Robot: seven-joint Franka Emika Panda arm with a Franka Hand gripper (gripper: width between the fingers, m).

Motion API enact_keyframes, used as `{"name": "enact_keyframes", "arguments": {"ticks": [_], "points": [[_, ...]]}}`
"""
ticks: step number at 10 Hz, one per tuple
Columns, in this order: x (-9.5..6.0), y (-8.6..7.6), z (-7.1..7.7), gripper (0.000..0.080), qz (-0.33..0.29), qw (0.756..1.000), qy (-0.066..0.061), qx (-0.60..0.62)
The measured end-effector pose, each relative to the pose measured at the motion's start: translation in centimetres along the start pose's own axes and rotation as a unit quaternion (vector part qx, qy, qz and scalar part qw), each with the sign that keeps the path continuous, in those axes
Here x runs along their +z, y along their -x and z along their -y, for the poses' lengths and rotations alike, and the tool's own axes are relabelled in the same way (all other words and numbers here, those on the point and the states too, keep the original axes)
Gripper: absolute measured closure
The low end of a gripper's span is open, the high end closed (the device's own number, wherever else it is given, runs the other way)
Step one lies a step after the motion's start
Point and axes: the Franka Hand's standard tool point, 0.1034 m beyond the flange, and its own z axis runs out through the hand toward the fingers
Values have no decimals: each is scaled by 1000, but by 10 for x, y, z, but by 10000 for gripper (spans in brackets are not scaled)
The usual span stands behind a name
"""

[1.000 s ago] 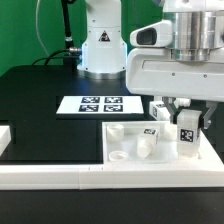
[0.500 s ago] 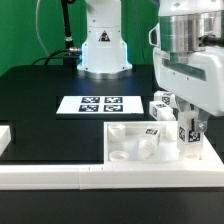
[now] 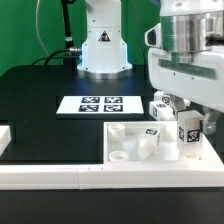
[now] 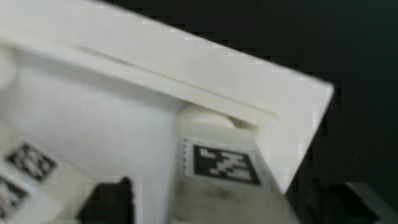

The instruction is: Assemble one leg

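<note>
My gripper (image 3: pixel 190 140) hangs over the exterior view's right side and is opening around a leg (image 3: pixel 188 131), a stubby white post with a black-and-white tag. The leg stands slightly tilted at the right corner of the flat white tabletop (image 3: pixel 125 133). In the wrist view the leg (image 4: pixel 222 170) sits between my two dark fingers (image 4: pixel 111 200), its end against the tabletop's corner (image 4: pixel 143 70). My gripper's midpoint (image 4: pixel 231 205) lies on the leg. The leg's lower end is visible in the exterior view.
A second leg (image 3: pixel 152 134) lies on the tabletop and two more lie just behind it. The marker board (image 3: pixel 100 103) lies on the black table. A white wall (image 3: pixel 100 176) runs along the front. The robot base (image 3: pixel 103 45) stands at the back.
My wrist has turned and the leg between my fingers has turned with it, first dropping a little, now tilted with its tag facing more to the right. Other parts have not moved.
</note>
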Motion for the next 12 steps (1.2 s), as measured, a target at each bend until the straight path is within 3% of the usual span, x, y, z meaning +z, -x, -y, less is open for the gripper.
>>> {"name": "enact_keyframes", "arguments": {"ticks": [4,6,7,8,9,10,11,12], "points": [[1,-1,-2,152,1,991,4,-133],[-1,-8,-5,151,12,946,16,-324],[-1,-13,-6,151,14,949,12,-316],[0,-12,-6,236,13,957,12,-291],[0,-11,-5,371,13,962,12,-274],[0,-11,-5,371,13,969,13,-245],[0,-11,-5,514,12,974,13,-224],[0,-11,-5,514,12,984,14,-176]]}}
